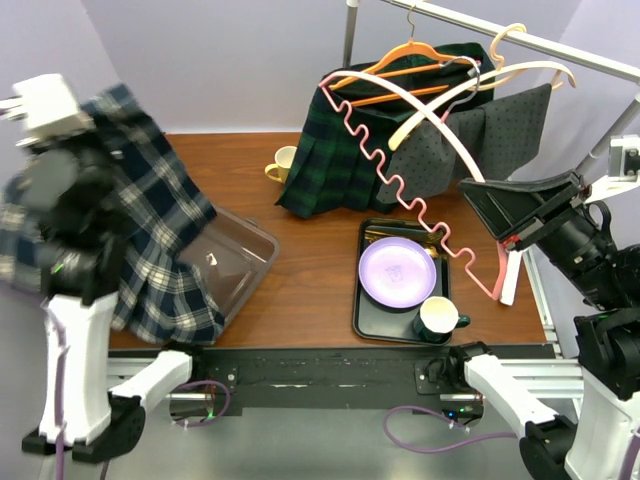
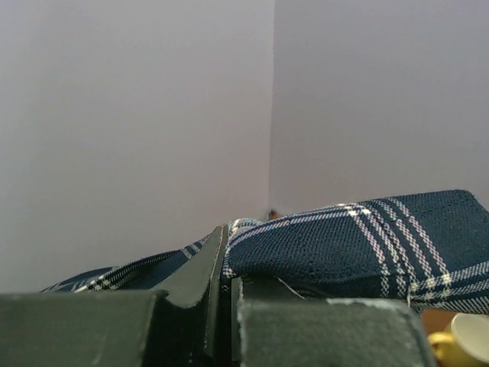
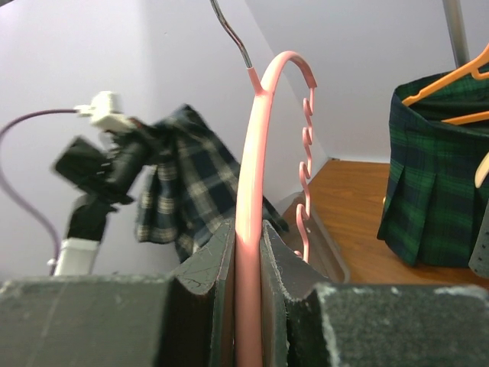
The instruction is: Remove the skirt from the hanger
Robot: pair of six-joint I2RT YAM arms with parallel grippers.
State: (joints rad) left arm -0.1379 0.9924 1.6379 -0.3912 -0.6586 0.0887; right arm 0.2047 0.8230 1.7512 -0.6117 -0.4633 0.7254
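Left tool (image 2: 227, 260) tight on plaid skirt (image 2: 359, 237), right tool (image 3: 248, 252) tight on pink hanger (image 3: 248, 153); plate (image 1: 397, 272) and mug (image 1: 437, 318) in tray (image 1: 372, 322).

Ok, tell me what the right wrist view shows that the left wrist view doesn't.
Only the right wrist: the pink hanger clamped in the right hand, and the green skirt on an orange hanger. Only the left wrist: a yellow mug at the bottom right corner. Both: the blue plaid skirt gripped by the left hand, and the pale wall.
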